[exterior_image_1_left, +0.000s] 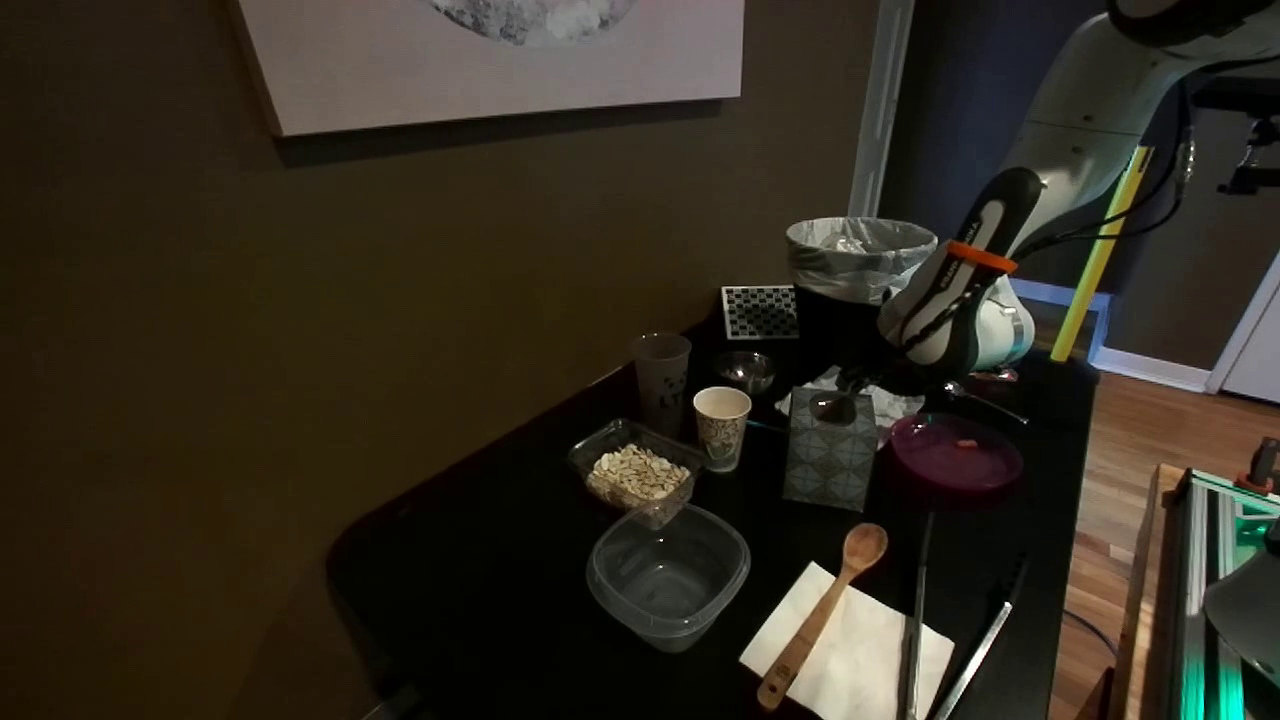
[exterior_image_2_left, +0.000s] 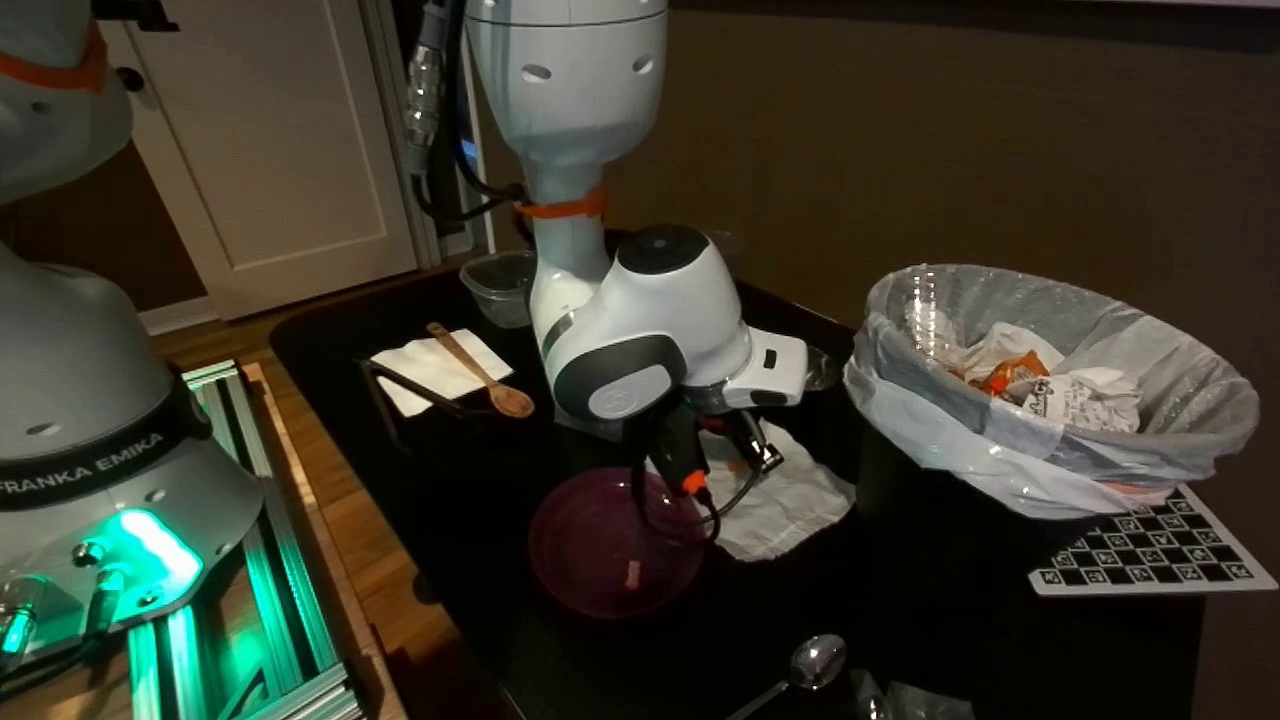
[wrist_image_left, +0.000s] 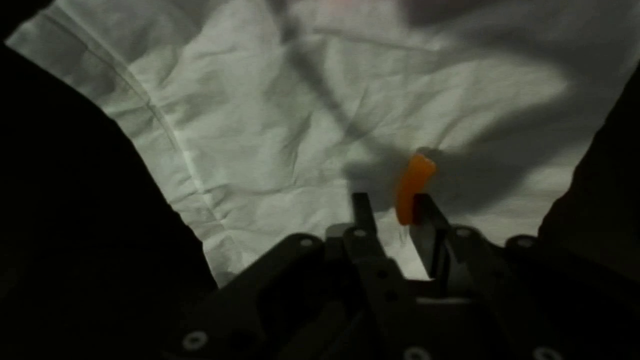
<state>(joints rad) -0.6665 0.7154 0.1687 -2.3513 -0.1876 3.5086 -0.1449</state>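
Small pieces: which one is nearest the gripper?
The orange piece on the white sheet, right by the gripper; the other piece lies on the purple plate.

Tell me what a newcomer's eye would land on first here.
Probably the big white arm, bent over the black table. Next, likely the bag-lined bin full of crumpled rubbish, beside a crumpled white sheet in an exterior view. In the wrist view, a small bright orange piece stands out against that sheet, at the tip of the open gripper.
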